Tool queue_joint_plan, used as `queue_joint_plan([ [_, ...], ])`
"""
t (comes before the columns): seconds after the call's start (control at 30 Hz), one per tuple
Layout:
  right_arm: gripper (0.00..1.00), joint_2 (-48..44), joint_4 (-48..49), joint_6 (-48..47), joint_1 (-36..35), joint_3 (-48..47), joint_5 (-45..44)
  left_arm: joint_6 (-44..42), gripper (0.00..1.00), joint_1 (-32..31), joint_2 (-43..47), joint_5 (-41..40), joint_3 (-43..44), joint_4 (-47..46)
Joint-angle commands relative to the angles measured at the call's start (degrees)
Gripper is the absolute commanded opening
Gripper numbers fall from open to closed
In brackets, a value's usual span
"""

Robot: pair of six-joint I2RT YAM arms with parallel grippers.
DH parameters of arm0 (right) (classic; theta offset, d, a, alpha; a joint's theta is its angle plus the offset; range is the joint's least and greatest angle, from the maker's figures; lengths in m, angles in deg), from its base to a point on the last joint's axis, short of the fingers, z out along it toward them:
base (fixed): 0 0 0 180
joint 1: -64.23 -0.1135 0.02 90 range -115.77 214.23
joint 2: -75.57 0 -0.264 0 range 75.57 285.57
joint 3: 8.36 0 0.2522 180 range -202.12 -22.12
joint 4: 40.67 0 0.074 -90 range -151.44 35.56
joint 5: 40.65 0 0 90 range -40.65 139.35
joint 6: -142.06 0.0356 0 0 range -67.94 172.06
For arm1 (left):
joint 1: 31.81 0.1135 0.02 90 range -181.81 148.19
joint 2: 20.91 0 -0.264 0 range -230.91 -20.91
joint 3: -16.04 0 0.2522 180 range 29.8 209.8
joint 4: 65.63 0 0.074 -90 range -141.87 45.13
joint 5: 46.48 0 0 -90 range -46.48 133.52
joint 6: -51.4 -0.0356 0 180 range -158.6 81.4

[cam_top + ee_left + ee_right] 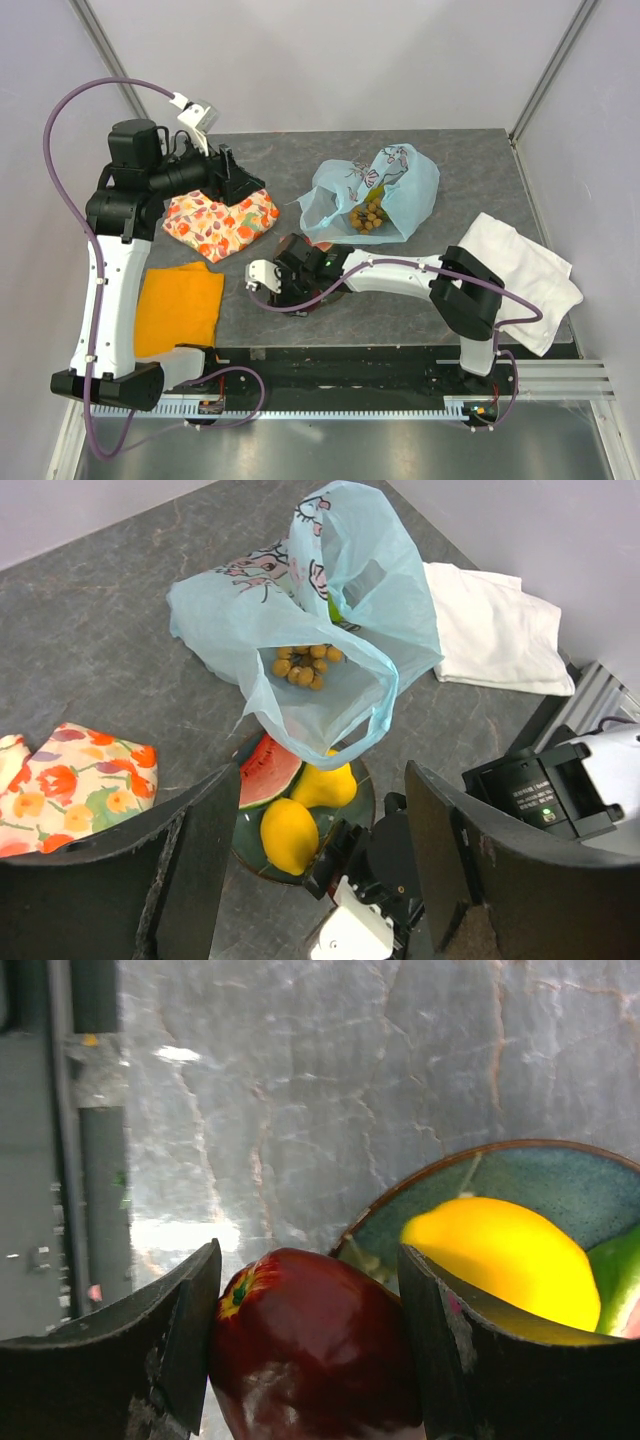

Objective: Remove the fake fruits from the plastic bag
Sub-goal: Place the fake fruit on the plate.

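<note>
R claw (310, 1295) clamped on dark red fruit (315, 1360) at plate (560, 1175) rim; L claw (315, 850) wide open, empty, above desk (100, 650); lemons (290, 832), watermelon slice (265, 775) on plate; grape bunch (303, 664) inside plastic bag (340, 590), just beside plate.

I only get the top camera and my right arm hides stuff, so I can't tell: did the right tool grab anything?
Observer: Yes. In the right wrist view a dark red apple sits between the fingers of the right tool, touching both.
Operator: Where is it?
Observer: At the rim of a blue-green plate, the one your arm covers.
Operator: What's on the plate?
Observer: The left wrist view shows a watermelon slice, a lemon and a second lemon lying on it.
</note>
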Motion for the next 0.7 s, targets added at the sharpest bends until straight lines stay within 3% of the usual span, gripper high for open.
queue_joint_plan([
  [0.0,0.59,-1.63,2.87,-1.68,-0.06,2.5,-4.52,1.94,0.73,0.37,0.74,3.22,-0.59,-1.01],
  [0.47,0.8,-5.41,0.5,-2.65,-1.99,1.8,-10.84,3.79,0.72,0.37,1.01,6.82,-1.38,-2.15],
  [0.57,0.96,-5.94,-0.99,-2.12,-2.08,0.57,-11.46,4.22,0.72,0.37,0.92,7.61,-1.38,-2.5],
  [0.67,0.98,-6.82,-3.53,-1.68,-2.08,-0.65,-12.42,4.93,0.71,0.37,1.01,8.31,-1.29,-3.03],
])
